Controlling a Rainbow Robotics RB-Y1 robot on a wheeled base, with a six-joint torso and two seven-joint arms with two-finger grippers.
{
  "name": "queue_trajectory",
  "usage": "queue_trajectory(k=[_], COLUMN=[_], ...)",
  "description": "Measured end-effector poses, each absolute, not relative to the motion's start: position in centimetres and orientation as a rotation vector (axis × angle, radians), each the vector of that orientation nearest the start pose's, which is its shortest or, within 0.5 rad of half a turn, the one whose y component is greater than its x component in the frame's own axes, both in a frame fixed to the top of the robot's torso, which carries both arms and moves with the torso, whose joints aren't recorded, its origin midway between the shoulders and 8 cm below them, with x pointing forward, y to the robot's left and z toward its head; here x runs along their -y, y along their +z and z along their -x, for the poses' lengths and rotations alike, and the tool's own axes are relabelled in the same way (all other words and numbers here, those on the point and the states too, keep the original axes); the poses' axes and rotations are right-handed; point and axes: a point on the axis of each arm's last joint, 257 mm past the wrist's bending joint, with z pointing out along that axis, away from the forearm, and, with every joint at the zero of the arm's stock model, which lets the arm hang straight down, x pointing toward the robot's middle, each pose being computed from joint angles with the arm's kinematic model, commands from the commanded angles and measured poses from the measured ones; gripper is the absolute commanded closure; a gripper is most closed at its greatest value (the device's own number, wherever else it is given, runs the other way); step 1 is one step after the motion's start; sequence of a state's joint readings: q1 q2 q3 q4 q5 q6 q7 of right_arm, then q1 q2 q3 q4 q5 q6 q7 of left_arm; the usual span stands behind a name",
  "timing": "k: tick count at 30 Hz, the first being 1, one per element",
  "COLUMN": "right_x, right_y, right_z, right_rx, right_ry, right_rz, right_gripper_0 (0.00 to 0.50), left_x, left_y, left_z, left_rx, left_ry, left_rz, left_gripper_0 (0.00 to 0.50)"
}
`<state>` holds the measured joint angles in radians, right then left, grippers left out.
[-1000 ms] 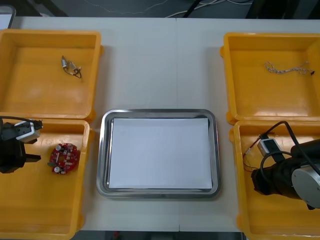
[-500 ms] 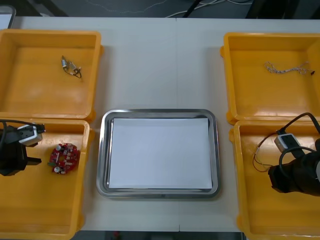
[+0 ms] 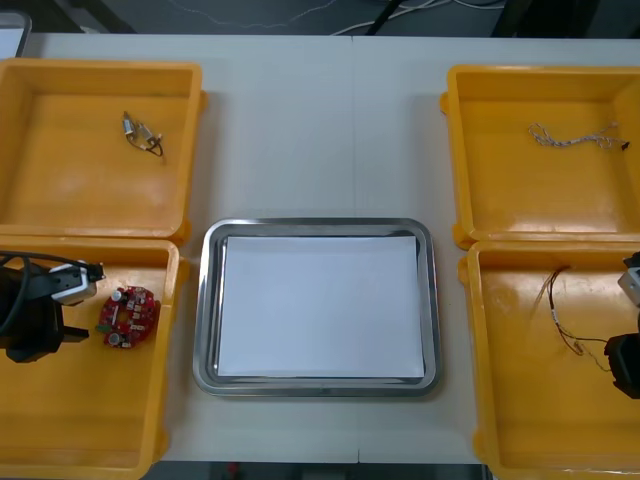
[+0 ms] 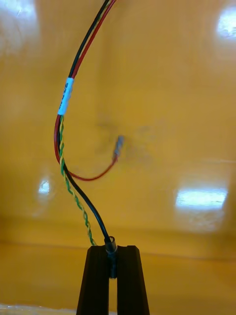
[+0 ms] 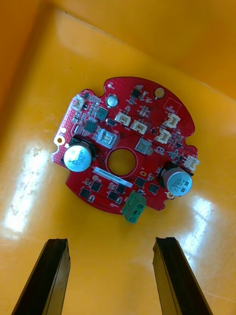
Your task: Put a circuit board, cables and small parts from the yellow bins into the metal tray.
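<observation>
Our left gripper (image 5: 110,243) hangs with fingers spread above the glossy floor of the near left yellow bin (image 3: 150,400), just short of the round red circuit board (image 5: 125,157). Our right gripper (image 4: 112,252) pinches the black lead of a thin twisted cable (image 4: 61,147) in the near right bin (image 3: 520,420). The shiny metal tray (image 3: 318,228) lies between them.

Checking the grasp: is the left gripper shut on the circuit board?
No: the fingers of the left gripper stand apart, and the circuit board lies on the floor of the yellow bin beyond them, untouched.
</observation>
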<state>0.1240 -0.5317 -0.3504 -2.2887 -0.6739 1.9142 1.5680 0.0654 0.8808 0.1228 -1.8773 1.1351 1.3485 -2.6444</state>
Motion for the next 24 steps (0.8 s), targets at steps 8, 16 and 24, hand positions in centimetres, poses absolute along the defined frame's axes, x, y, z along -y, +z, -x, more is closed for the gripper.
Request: queue_trajectory(k=[8,16,24], right_x=[37.6,38.4,38.5], right_y=[-26.1,-26.4,-26.6], right_z=[-28.6,-26.2,-23.6], right_rx=[-2.829,-2.851,-2.873], right_ry=[-0.025,-0.042,-0.065], right_rz=[0.082,0.055,0.058], right_gripper_0=[0.5,0.5,0.5], left_x=[-34.8,-34.1,-34.5], left_y=[-28.9,-30.0,-30.1], left_z=[-37.6,-37.4,-37.5], left_rx=[-2.15,-2.141,-2.146], left_ry=[0.025,0.028,0.053], left_rz=[-1.521,-1.548,-1.555], left_gripper_0=[0.0,0.093,0.174])
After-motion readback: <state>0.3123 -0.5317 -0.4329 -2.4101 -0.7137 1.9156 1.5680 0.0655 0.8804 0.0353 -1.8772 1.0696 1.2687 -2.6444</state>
